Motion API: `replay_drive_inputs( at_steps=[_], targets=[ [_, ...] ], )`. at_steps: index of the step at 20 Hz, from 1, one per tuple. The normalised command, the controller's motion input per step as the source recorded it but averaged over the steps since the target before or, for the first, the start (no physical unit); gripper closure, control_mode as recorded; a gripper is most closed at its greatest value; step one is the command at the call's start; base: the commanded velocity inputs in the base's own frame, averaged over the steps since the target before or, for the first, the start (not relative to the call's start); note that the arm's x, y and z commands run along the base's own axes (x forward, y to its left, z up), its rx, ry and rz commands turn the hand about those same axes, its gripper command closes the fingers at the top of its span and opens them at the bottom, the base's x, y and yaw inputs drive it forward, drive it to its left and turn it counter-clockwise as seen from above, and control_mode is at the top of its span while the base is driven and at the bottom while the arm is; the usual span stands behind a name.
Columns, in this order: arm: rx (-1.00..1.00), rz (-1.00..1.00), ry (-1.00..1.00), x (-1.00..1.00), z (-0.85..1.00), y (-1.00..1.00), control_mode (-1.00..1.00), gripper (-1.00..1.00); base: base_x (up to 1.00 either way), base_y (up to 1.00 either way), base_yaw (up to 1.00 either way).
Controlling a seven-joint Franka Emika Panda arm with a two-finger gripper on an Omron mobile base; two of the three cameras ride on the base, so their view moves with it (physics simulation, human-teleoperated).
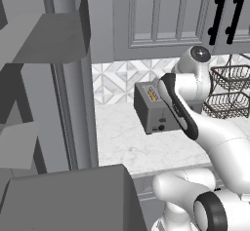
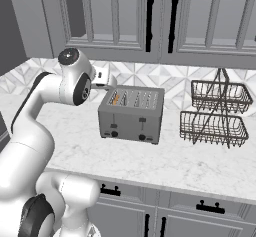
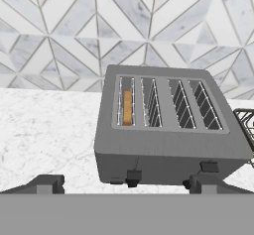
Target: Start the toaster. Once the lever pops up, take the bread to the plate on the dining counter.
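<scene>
Your pincer (image 3: 124,183) hangs wide open and empty above the toaster (image 3: 166,130), which holds the bread (image 3: 127,107) in its leftmost slot. Descend off-line and you could miss that slot's lever (image 3: 133,175), or nudge the toaster across the surface (image 3: 44,130).

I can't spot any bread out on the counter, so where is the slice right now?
The bread sits down in the leftmost slot of the toaster, seen in the hand view, on the marble counter left of the wire basket rack.

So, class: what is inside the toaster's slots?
The toaster holds one bread slice in its leftmost slot; its lower part is hidden. The other slots show bare wire racks.
</scene>
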Motion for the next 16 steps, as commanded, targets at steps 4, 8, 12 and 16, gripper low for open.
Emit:
replay_drive_inputs(
  at_steps=[4,8,12,16],
  targets=[
    [0.0,0.0,0.0,0.0,0.0,0.0,-1.0,-1.0,0.0,0.0,0.0],
    [0.0,0.0,0.0,0.0,0.0,0.0,-1.0,-1.0,0.0,0.0,0.0],
    [0.0,0.0,0.0,0.0,0.0,0.0,-1.0,-1.0,0.0,0.0,0.0],
    [0.0,0.0,0.0,0.0,0.0,0.0,-1.0,-1.0,0.0,0.0,0.0]
  ],
)
